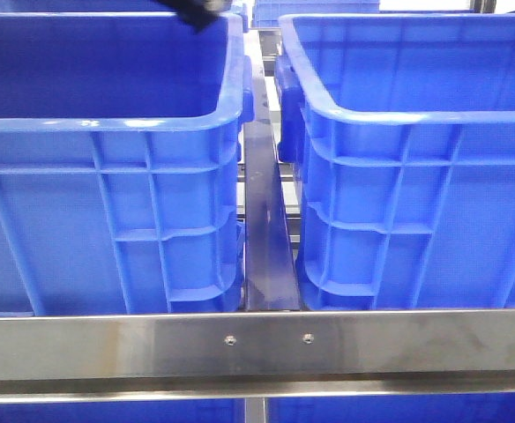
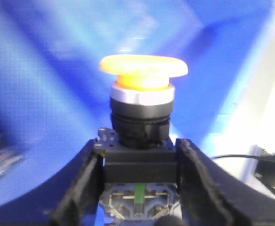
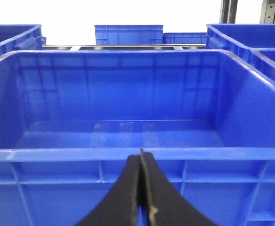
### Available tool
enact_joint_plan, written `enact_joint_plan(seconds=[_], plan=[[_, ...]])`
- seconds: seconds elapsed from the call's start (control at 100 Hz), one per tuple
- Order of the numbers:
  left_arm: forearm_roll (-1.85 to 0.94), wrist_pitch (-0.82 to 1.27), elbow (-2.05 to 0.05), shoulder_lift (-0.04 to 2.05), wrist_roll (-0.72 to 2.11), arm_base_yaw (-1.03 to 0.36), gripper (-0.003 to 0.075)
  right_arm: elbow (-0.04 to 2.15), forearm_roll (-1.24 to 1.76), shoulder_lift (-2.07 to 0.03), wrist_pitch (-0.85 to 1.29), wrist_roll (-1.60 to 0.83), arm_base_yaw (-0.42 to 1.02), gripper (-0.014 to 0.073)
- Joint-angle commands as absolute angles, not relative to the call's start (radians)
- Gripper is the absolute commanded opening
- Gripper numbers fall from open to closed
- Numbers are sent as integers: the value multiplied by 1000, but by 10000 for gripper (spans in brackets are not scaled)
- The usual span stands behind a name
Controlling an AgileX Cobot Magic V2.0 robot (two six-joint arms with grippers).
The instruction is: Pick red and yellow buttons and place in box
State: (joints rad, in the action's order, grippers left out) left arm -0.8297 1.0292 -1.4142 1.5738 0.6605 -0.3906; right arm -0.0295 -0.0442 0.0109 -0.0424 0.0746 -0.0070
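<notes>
My left pincer (image 2: 140, 188) is clamped on the yellow button (image 2: 143, 89): an orange-yellow mushroom-cap push button w/ silver collar, black threaded neck and black square base. My two black fingers (image 2: 83, 188) press the base from either side; the cap stands upright, clear of the fingertips. Below the base I see a small contact block w/ a green strip. No brand or writing readable on the button; the left wrist view is blurred.

Behind the button is blurred blue crate wall w/ a white area to one side; can't tell which crate it belongs to.

In the front view only a dark bit of my left arm (image 1: 196, 12) shows, at the far rim of the left big blue ribbed plastic crate (image 1: 108, 220). A second blue crate (image 1: 416, 176) stands beside it on the right, a steel bar (image 1: 266, 229) between them, and a steel rail (image 1: 257, 344) w/ two screws crosses in front.

My right pincer (image 3: 141, 188) is closed, fingers touching, holding nothing, just outside the near wall of a blue crate (image 3: 128, 108). More blue crates (image 3: 128, 34) sit further back. No labels readable anywhere.
</notes>
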Motion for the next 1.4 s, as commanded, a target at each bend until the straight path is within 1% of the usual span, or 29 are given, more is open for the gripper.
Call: enact_joint_plan(seconds=[0.0,0.13,0.27,0.93,1.19,1.29,1.39], plan=[[-899,977,-1446,1543,667,-447,178,-12,-43,34,-124,68,-10,-68],[-901,970,-1446,1550,667,-507,178,-12,-43,34,-124,68,-10,-68],[-901,972,-1446,1553,667,-529,178,-12,-43,34,-124,68,-10,-68],[-901,972,-1446,1555,667,-529,178,-10,-43,33,-132,68,-10,-68],[-901,972,-1446,1555,667,-529,177,36,-43,33,-103,68,-10,-68],[-901,972,-1446,1557,667,-529,177,70,-43,33,-38,68,-10,-68],[-901,972,-1446,1557,667,-529,177,136,-43,32,100,68,-10,-68]])
